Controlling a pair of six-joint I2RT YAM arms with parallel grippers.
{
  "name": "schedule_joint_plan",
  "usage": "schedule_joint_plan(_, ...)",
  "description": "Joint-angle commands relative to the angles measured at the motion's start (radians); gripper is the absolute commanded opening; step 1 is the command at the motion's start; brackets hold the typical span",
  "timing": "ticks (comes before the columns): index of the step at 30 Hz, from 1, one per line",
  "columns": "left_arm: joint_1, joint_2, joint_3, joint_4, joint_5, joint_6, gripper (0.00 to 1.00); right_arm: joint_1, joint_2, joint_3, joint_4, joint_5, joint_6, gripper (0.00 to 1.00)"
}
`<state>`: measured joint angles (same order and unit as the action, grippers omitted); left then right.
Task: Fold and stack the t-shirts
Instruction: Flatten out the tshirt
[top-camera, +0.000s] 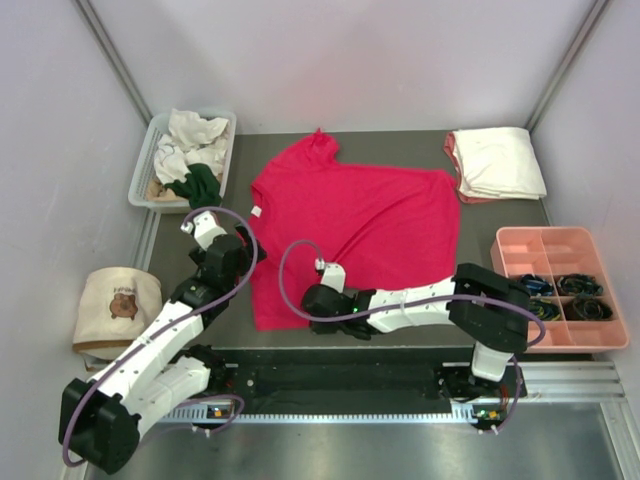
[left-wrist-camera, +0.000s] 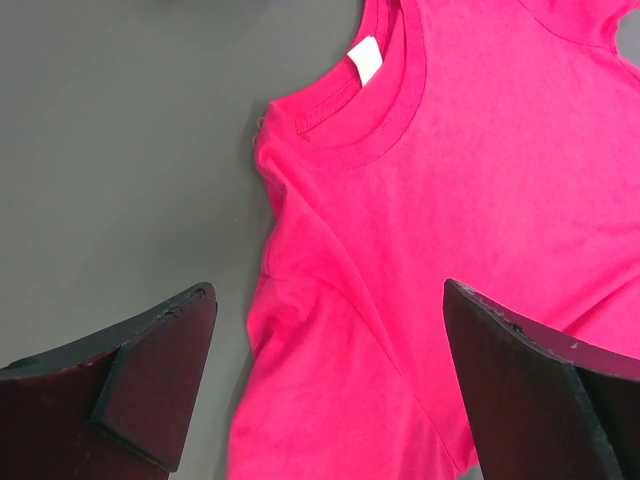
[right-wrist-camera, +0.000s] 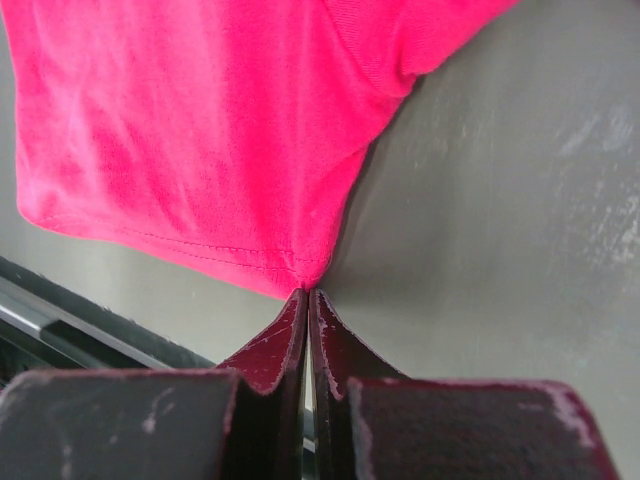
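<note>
The crimson-red t-shirt (top-camera: 370, 225) lies spread on the grey table, its neck with a white label (top-camera: 257, 211) pointing left. My left gripper (top-camera: 243, 250) is open and hovers over the shirt's shoulder and near sleeve, just below the collar; in the left wrist view the gripper (left-wrist-camera: 328, 290) has its jaws wide apart over the red cloth (left-wrist-camera: 450, 200) and the label (left-wrist-camera: 363, 60). My right gripper (top-camera: 312, 300) is shut on the corner of the near sleeve hem; in the right wrist view the gripper (right-wrist-camera: 308, 292) pinches the red cloth (right-wrist-camera: 200, 130) at its tip.
A folded cream-white shirt on a salmon-pink one (top-camera: 497, 163) lies at the back right. A clear bin (top-camera: 140, 180) at the back left holds crumpled white and dark green shirts. A bear-print bag (top-camera: 118, 305) stands at the left. A pink divided tray (top-camera: 545, 236) stands at the right.
</note>
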<state>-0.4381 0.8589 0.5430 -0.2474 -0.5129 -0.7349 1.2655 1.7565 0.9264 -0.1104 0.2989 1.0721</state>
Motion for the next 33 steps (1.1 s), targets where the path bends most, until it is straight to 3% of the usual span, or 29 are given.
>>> schedule_joint_plan(1,0.002,0.0,0.008,0.019,-0.006,-0.003,0.99,0.044,0.018,-0.021,-0.23,0.0,-0.058,0.0)
schedule_joint_plan(13,0.002,0.003,0.002,0.022,-0.006,-0.004,0.99,0.094,-0.025,-0.024,-0.296,0.014,-0.055,0.0)
schedule_joint_plan(15,0.002,0.002,0.0,0.022,-0.007,-0.006,0.99,0.1,-0.052,-0.028,-0.322,0.037,-0.047,0.22)
schedule_joint_plan(16,0.002,0.002,0.002,0.022,-0.007,-0.008,0.99,0.101,-0.069,-0.028,-0.333,0.052,-0.041,0.4)
schedule_joint_plan(20,0.002,0.002,0.008,0.033,-0.012,0.005,0.99,0.101,-0.19,0.008,-0.414,0.223,-0.037,0.68)
schedule_joint_plan(23,0.002,0.023,0.032,0.046,-0.01,0.02,0.99,0.097,-0.288,0.084,-0.527,0.415,-0.066,0.77)
schedule_joint_plan(26,0.002,0.057,0.069,0.048,-0.006,0.028,0.99,0.032,-0.379,0.118,-0.62,0.506,-0.075,0.78)
schedule_joint_plan(33,0.002,0.078,0.08,0.069,0.01,0.029,0.99,-0.271,-0.658,-0.082,-0.647,0.479,-0.101,0.78)
